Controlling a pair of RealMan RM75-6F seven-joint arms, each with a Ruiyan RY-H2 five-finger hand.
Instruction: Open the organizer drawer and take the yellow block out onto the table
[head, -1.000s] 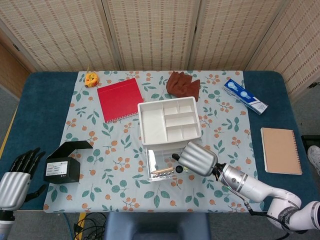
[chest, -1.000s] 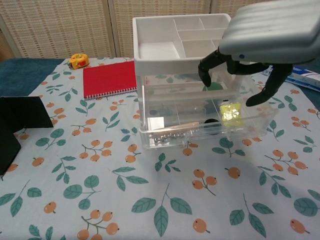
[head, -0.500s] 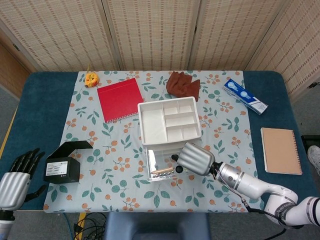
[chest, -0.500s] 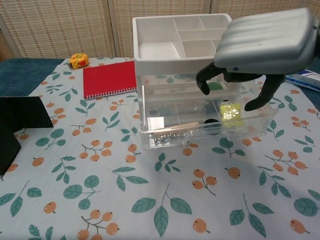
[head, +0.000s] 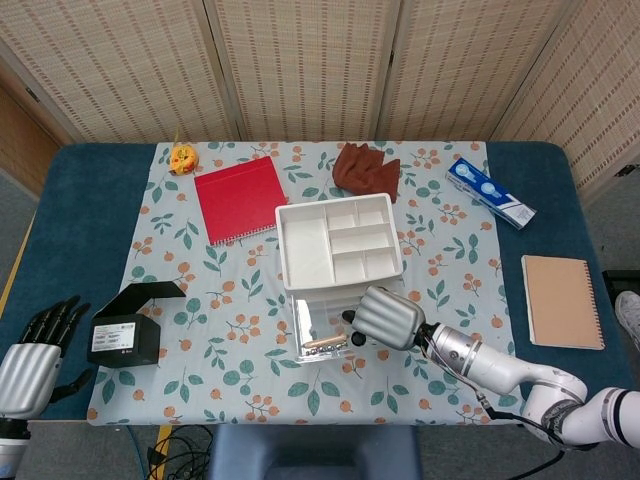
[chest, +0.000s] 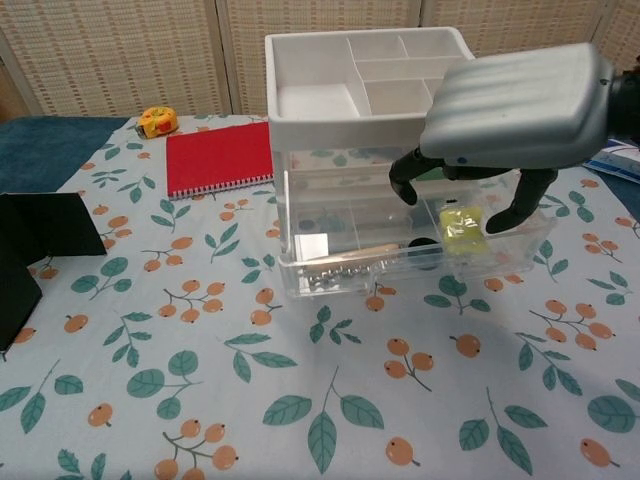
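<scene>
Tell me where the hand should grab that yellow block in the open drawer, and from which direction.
Come from straight above: the clear drawer is open on top, with walls around the yellow block. Pinch its two opposite side faces. The right hand hovers over it, fingers spread either side, not touching.

Over the last second the right hand (chest: 505, 115) has slid leftward and sunk lower over the open drawer (chest: 400, 245), its curled fingers (chest: 405, 180) now dipping closer to the yellow block (chest: 462, 222), still not touching it
</scene>
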